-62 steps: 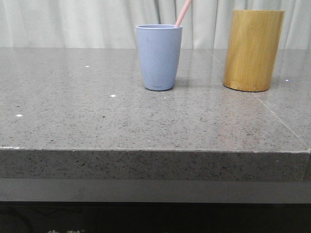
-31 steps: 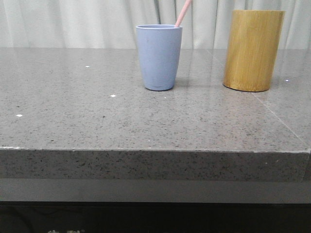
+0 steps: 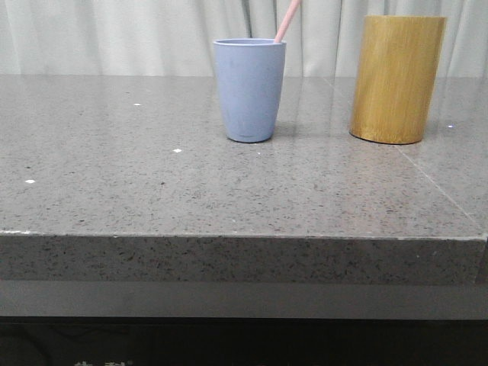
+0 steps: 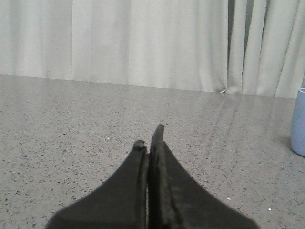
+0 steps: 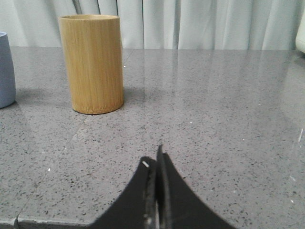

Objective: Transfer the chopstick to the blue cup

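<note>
the chopstick (image 3: pixel 287 20) stands inside the blue cup (image 3: pixel 249 90), so the task looks finished; left gripper (image 4: pixel 149 143) and right gripper (image 5: pixel 153 161) have fingers pressed together, well apart from the cup.

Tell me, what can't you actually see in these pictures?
- Chopstick in the front view: its top is cut by the picture's edge, its lower end hidden inside the blue cup.
- Inside of the bamboo holder: hidden by its wall.
- Blue cup in the left wrist view: mostly cut off.
</note>
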